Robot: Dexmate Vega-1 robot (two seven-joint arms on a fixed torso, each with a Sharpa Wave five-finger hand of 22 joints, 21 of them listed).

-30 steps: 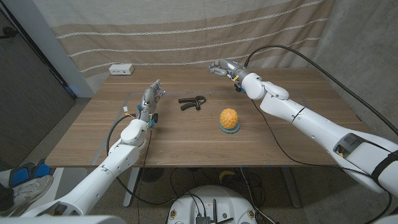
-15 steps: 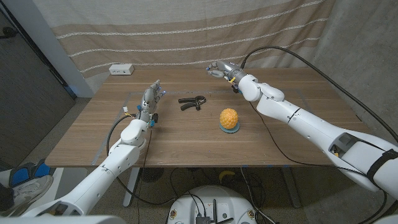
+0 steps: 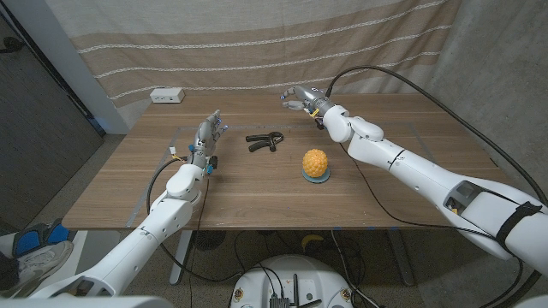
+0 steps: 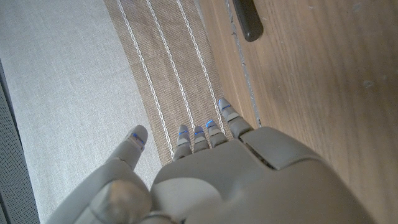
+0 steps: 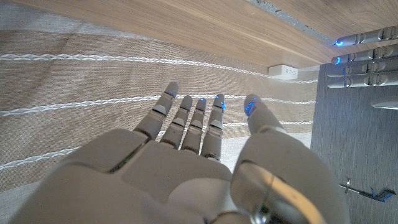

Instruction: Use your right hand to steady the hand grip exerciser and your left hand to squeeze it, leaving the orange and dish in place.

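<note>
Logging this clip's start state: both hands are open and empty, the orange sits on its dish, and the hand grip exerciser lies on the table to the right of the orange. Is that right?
Not quite. In the head view the hand grip exerciser lies left of the orange, toward the left hand, not right of it. The rest holds: the orange sits on its dish, and the left hand and right hand are open and empty.

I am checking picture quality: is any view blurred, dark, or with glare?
Head view: even light, sharp; hand grip exerciser and orange clear, dim left edge. Left wrist view: left hand slightly soft, wood grain sharp. Right wrist view: right hand close and soft, no glare.
</note>
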